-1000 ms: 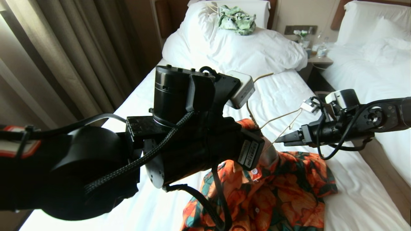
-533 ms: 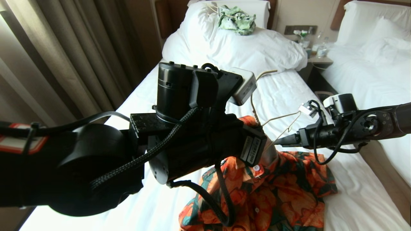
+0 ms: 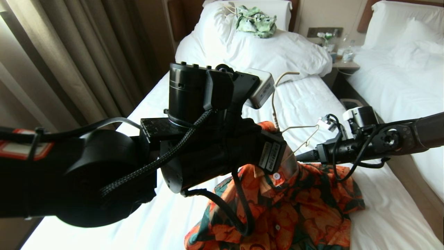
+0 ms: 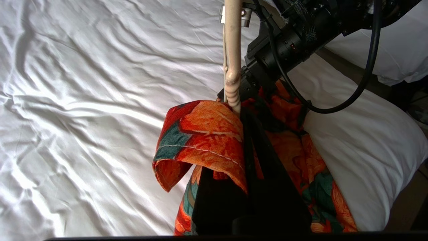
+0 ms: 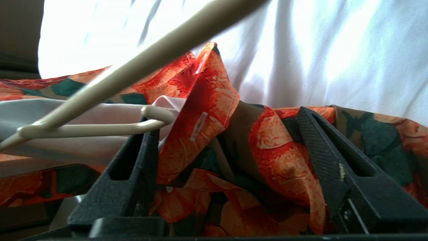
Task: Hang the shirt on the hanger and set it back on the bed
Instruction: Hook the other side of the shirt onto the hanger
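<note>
The orange-flowered shirt [image 3: 305, 208] hangs bunched from its collar [image 4: 204, 134] over the bed [image 3: 312, 100]. My left gripper [image 4: 242, 115] is shut on the twisted neck of the cream hanger [image 4: 232, 67], with the collar draped over its fingers. The hanger's hook [image 3: 277, 90] stands up and one bare shoulder [image 3: 305, 130] juts toward my right arm. My right gripper [image 5: 227, 127] is open just under that hanger end [image 5: 157, 113], with shirt fabric [image 5: 277, 150] bulging between its spread fingers [image 5: 317, 134]. In the head view the right gripper [image 3: 301, 157] points left at the shirt.
My left arm [image 3: 156, 156] blocks much of the head view. A pale green-and-white garment [image 3: 256, 21] lies on the bundled duvet [image 3: 260, 55]. A nightstand with bottles [image 3: 343, 55] and another bed [image 3: 399, 76] are at right, curtains [image 3: 69, 69] at left.
My left gripper has lifted the hanger a little, so the hook stands higher. My right gripper has sunk and pushed in closer to the shirt under the hanger's end.
</note>
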Robot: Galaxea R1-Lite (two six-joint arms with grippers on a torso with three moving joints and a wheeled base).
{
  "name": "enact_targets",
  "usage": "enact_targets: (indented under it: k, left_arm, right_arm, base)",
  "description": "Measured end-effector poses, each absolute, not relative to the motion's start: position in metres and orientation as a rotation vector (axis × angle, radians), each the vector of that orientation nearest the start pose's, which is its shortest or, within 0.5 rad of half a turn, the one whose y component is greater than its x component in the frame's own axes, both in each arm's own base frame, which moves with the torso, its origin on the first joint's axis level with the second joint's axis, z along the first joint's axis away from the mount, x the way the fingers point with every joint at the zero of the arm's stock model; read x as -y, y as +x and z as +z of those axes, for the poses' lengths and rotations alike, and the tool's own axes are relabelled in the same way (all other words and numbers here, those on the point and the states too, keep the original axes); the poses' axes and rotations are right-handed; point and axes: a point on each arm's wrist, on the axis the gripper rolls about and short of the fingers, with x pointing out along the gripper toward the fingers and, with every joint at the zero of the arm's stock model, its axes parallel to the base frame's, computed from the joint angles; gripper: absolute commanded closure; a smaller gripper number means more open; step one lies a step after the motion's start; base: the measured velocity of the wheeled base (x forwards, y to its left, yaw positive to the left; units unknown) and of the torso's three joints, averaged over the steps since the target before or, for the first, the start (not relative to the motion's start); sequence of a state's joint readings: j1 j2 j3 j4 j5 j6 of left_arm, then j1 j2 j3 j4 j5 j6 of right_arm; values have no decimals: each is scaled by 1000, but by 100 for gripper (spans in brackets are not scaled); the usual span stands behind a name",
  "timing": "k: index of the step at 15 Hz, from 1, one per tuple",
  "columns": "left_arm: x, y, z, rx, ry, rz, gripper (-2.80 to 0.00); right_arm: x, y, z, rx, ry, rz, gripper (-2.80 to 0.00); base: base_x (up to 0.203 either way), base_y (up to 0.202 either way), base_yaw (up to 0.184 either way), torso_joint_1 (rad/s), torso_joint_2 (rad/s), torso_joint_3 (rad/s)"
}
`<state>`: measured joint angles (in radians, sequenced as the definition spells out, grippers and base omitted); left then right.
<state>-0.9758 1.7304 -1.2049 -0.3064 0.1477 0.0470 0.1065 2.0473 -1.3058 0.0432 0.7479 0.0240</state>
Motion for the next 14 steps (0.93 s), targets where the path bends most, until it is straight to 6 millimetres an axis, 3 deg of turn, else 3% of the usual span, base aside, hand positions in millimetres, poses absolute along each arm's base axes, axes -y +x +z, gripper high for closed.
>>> enact_targets:
  k: [9, 14]
  left_arm:
    - [276, 194, 253, -170, 154, -823, 0]
    - [269, 206, 248, -187, 155, -784, 0]
  right_arm:
    - [-71, 380, 125, -786, 259, 811, 0]
    - [-52, 383, 139, -711, 256, 769, 0]
  base:
    - [0, 0, 0, 0, 0, 0]
    - [0, 0, 0, 0, 0, 0]
